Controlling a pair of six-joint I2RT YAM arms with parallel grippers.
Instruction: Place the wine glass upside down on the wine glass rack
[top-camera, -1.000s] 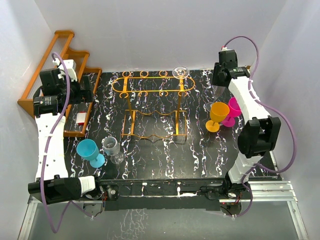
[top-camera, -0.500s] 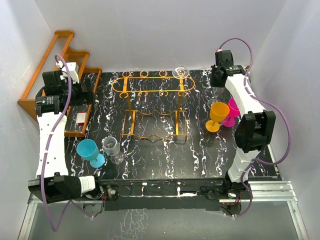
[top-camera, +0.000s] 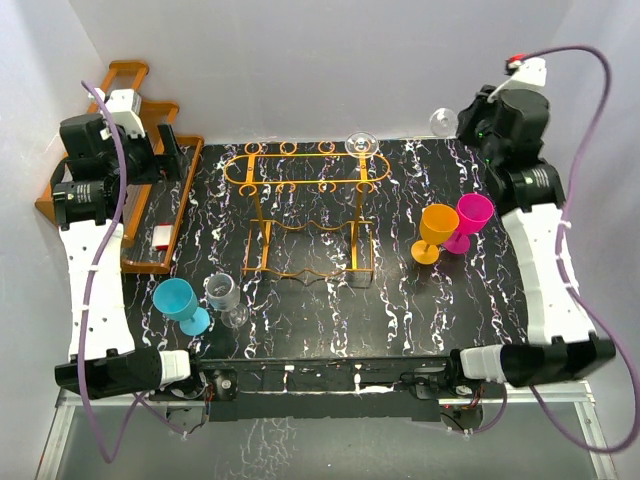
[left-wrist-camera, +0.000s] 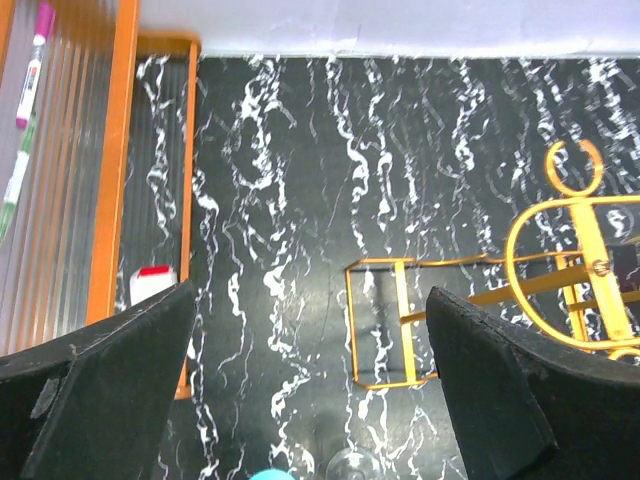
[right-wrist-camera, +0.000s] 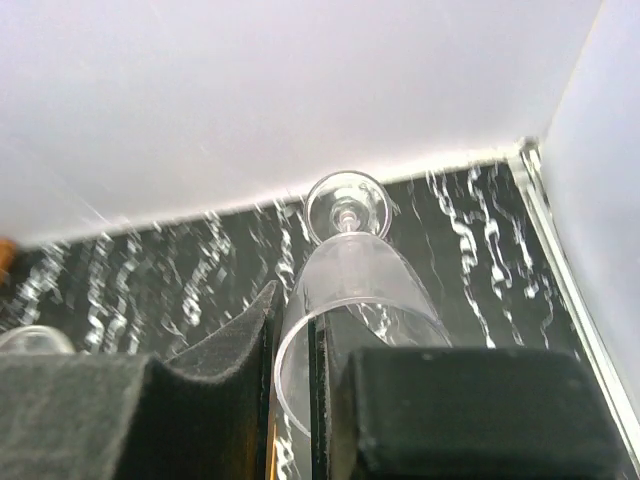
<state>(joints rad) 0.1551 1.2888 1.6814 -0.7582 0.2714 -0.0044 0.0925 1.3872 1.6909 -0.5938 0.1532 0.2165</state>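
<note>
A clear wine glass (right-wrist-camera: 352, 275) lies in my right gripper (right-wrist-camera: 295, 400), which is shut on the bowl's rim, one finger inside and one outside. The stem and foot (right-wrist-camera: 347, 206) point away from the camera. From above, the glass (top-camera: 441, 121) hangs in the air at the back right corner beside my right gripper (top-camera: 468, 125). The orange-gold wine glass rack (top-camera: 305, 200) stands mid-table, with another clear glass (top-camera: 361, 143) upside down in its back right loop. My left gripper (left-wrist-camera: 310, 295) is open and empty, high above the table's left side, left of the rack (left-wrist-camera: 590, 260).
An orange goblet (top-camera: 437, 230) and a pink one (top-camera: 470, 218) stand at the right. A cyan goblet (top-camera: 178, 303) and a clear glass (top-camera: 224, 296) stand front left. A brown wooden stepped rack (top-camera: 130, 110) lines the left edge, with a small white-and-red item (top-camera: 161, 236) on it.
My right arm has risen and swung back to the right, carrying the clear glass off the table into the air. My left gripper has lifted slightly toward the back left.
</note>
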